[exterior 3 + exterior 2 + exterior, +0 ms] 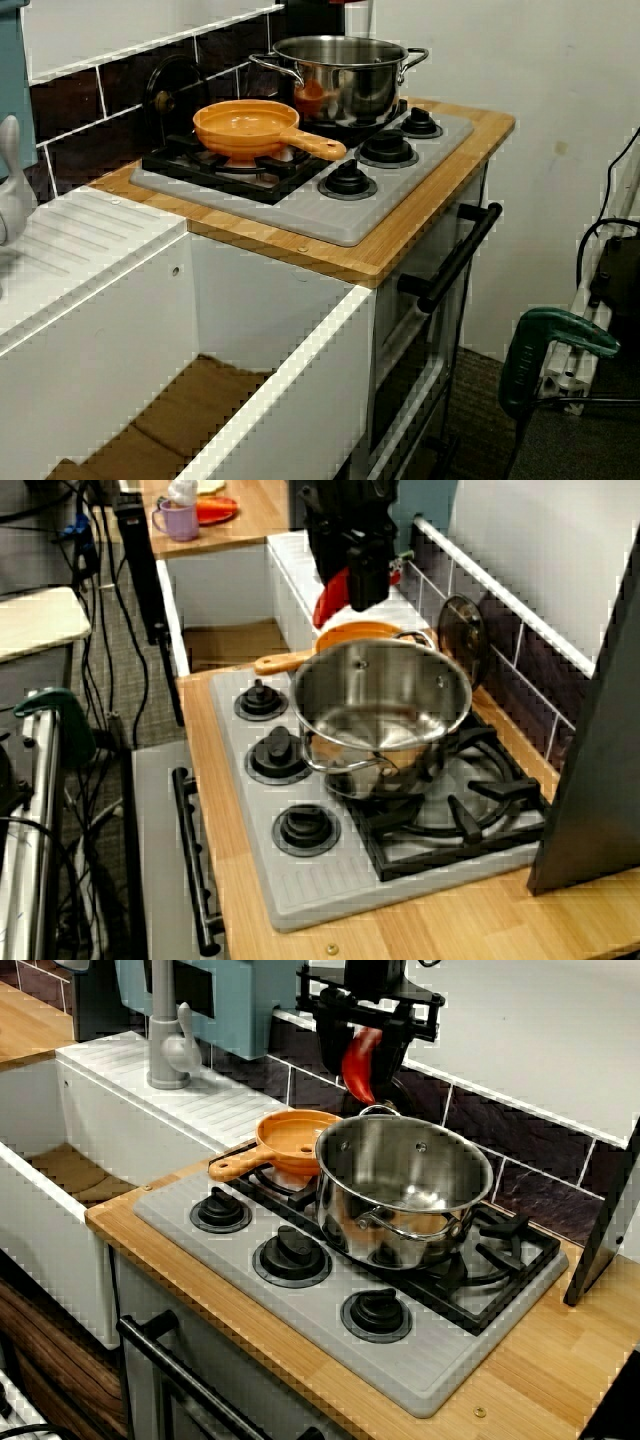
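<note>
A red pepper (358, 1068) is grasped firmly in the claw (368, 1055) and held in the air above the rear of the hob (425, 1375). Just below it, an orange frying pan (295, 1140) and a steel pot (405, 1195) are set side by side. A dark lid (462, 630) is propped against the tiled wall (520, 1130) behind. Bare bench (560, 1360) is seen right of the hob and a sink (50, 1250) to its left.

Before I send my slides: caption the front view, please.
Gripper holding a red object over the hob, with steel pot and orange pan.
</note>
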